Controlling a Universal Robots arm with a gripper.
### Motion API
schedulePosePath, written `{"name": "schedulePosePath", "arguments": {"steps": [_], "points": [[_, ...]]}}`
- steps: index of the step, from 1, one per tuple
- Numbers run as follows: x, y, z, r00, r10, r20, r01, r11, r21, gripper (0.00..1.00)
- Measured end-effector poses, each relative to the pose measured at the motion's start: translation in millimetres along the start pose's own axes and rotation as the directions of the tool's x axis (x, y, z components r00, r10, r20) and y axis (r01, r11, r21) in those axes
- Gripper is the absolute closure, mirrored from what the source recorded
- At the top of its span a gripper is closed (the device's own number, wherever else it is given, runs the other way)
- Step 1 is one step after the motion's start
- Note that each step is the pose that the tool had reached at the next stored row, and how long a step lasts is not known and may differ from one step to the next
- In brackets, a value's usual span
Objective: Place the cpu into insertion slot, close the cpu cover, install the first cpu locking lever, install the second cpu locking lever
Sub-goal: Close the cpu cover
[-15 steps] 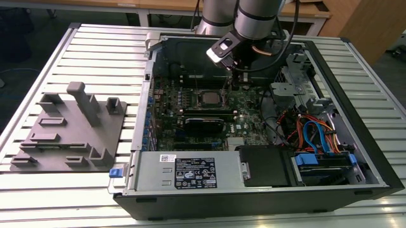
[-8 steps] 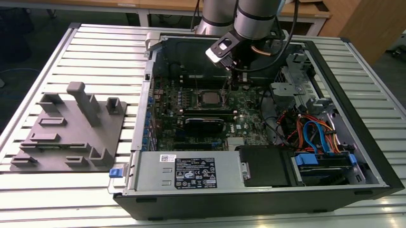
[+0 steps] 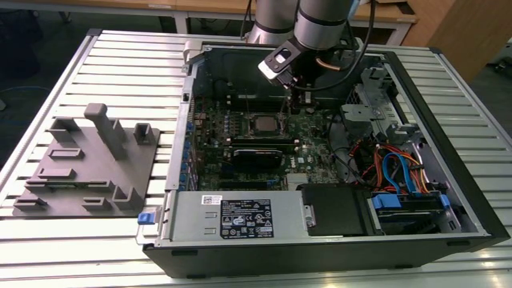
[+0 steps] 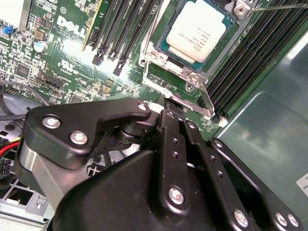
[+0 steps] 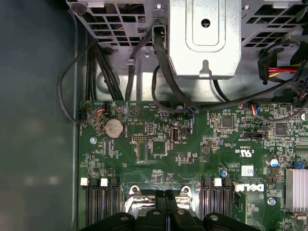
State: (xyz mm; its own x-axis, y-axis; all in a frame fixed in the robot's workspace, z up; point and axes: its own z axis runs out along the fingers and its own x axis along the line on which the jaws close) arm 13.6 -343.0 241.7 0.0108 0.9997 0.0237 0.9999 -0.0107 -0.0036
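Note:
The cpu (image 4: 197, 29), a square chip with a dull silver top, lies in the insertion slot (image 4: 153, 54) on the green motherboard; the exterior view shows the cpu (image 3: 262, 124) in the middle of the open computer case. The cpu cover (image 4: 178, 91) is a thin silver frame along the socket edge nearest my gripper; I cannot tell whether it lies flat. My gripper (image 4: 169, 103) is shut, its black tips together right at that frame edge. In the first wrist view the gripper (image 5: 166, 193) sits between two silver frame corners. A thin metal lever (image 4: 279, 7) runs past the socket's far corner.
Long black memory slots (image 4: 120, 29) flank the socket on both sides. A metal drive cage (image 5: 204, 38) and black cables hang over the board's edge. Coloured cables (image 3: 396, 171) and a power supply (image 3: 232, 219) fill the case's near side. A grey fixture plate (image 3: 84, 162) lies on the slatted table.

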Motion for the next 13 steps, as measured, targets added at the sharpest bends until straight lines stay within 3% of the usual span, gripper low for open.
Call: {"name": "schedulePosePath", "arguments": {"steps": [13], "points": [[0.0,-3.2,0.1,1.0,0.0,0.0,0.0,1.0,0.0,0.9]]}}
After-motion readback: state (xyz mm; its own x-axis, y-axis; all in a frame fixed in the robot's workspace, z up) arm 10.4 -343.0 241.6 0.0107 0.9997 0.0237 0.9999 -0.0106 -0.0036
